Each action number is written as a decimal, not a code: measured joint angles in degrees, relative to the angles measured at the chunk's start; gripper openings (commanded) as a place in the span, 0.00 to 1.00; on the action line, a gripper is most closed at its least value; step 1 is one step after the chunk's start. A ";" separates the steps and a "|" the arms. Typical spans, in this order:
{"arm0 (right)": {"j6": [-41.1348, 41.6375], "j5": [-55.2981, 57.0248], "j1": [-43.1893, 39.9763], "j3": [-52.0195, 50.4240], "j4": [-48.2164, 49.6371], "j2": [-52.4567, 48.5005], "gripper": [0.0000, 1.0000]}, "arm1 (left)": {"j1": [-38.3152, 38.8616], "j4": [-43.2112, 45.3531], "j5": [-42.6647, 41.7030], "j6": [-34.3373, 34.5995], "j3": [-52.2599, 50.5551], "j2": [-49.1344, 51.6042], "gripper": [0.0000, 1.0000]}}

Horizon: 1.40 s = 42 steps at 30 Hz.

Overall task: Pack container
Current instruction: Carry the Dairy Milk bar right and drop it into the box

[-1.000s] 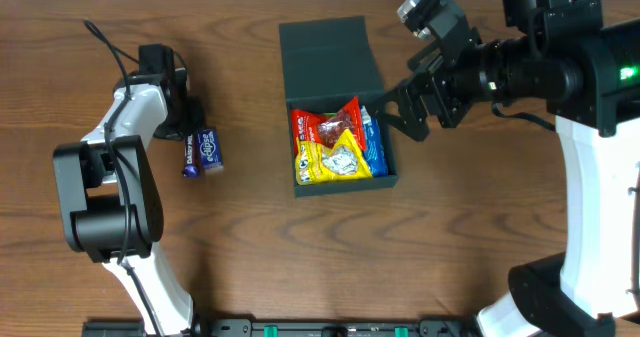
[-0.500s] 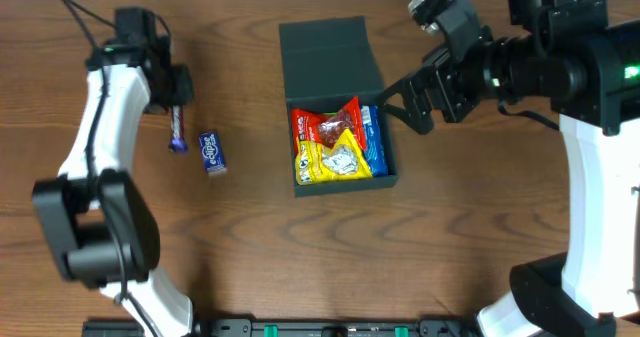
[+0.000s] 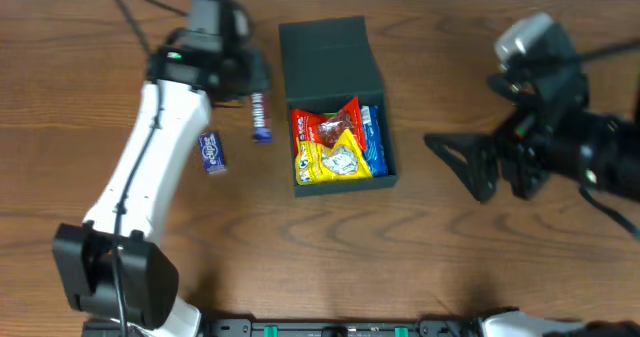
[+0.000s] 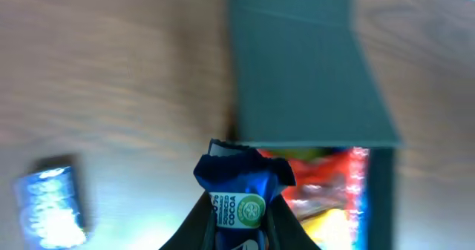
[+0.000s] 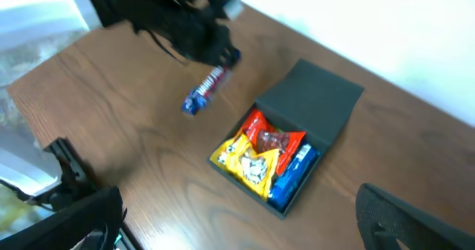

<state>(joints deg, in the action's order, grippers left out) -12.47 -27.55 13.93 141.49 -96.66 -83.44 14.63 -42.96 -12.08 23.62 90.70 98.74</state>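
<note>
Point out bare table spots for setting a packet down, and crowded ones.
Free: table in front of the container; strip between container and right gripper. Crowded: container's left side, with held bar and loose blue packet.

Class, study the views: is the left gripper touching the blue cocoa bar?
Touching. The left wrist view shows the left gripper with its fingers pressed against both sides of the blue cocoa bar.

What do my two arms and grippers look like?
The left arm has white shells with black joints, a thin black cable looping off its wrist and a red light; the left gripper is black. The right arm is black with a grey camera block; the right gripper has black, tapering fingers.
</note>
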 measured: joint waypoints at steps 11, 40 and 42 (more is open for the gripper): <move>0.22 0.24 0.00 0.00 -0.42 3.72 0.99 | 23.52 8.63 10.29 13.46 0.00 3.41 0.06; 0.42 0.28 0.00 0.00 -0.42 3.69 0.99 | 29.79 17.49 21.97 27.52 0.00 15.30 0.65; 0.42 0.31 0.00 0.00 -0.42 3.69 0.99 | 29.77 17.51 21.88 25.68 0.00 15.30 0.66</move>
<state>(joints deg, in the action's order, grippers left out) -12.05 -27.24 13.93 141.49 -97.08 -79.75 44.40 -25.45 9.80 49.30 90.70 114.04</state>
